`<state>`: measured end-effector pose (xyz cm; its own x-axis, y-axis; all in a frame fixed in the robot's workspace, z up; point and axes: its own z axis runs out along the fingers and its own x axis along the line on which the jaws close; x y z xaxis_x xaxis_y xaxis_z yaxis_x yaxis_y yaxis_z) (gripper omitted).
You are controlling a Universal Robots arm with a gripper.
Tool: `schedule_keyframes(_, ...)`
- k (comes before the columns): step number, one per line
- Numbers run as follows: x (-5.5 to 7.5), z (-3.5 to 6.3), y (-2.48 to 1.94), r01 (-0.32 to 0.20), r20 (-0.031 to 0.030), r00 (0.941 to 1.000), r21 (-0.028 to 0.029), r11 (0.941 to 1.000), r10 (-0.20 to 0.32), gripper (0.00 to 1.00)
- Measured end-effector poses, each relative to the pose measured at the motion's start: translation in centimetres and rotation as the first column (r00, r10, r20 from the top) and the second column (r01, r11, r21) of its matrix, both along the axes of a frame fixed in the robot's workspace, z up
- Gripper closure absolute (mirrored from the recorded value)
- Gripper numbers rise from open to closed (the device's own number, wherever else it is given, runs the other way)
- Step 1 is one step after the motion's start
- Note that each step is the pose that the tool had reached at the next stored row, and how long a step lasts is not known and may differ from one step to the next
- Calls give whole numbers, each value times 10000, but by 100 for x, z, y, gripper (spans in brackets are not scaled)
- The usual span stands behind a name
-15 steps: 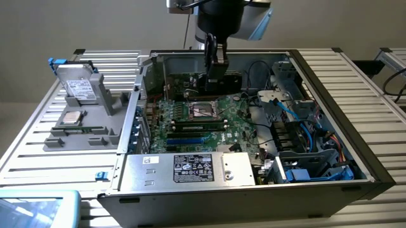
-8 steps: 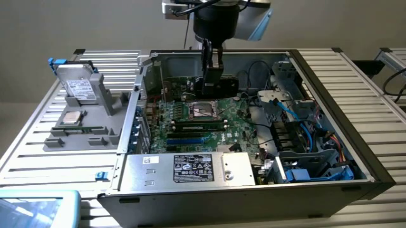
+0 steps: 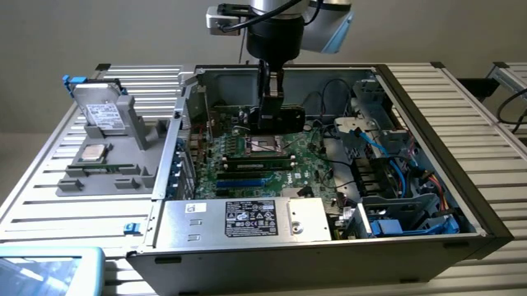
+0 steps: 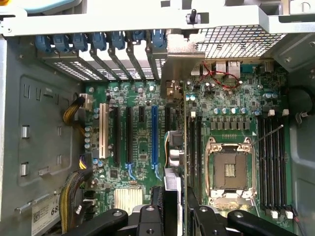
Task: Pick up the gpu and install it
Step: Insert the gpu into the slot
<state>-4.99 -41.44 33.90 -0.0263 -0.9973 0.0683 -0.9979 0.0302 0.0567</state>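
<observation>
Robotics lab bench, an open desktop computer case [image 3: 288, 265] lying on a slatted aluminium surface [image 3: 461, 98], its motherboard [image 3: 255, 176] showing, a grey fixture [image 3: 107, 176] holding spare parts on the exterior view's left, a robot arm [image 3: 276, 28] hanging over it at upper centre.

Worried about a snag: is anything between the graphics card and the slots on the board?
Nothing visible. The gripper holds the graphics card above the motherboard, and the blue slot close by has nothing on it.

The slatted tabletop [image 3: 465, 105] carries an open computer case [image 3: 288, 271]; a grey parts stand [image 3: 103, 182] sits just beside it.
</observation>
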Motion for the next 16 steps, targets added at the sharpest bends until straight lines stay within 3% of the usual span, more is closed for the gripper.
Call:
schedule_keyframes(3,-22,-36,0,21,3,10000,-83,10000,-21,71)
schedule_keyframes(12,-79,-198,-14,165,6,9999,-85,9998,-165,71)
schedule_keyframes(16,-93,-242,-60,209,5,9998,-87,9997,-208,71)
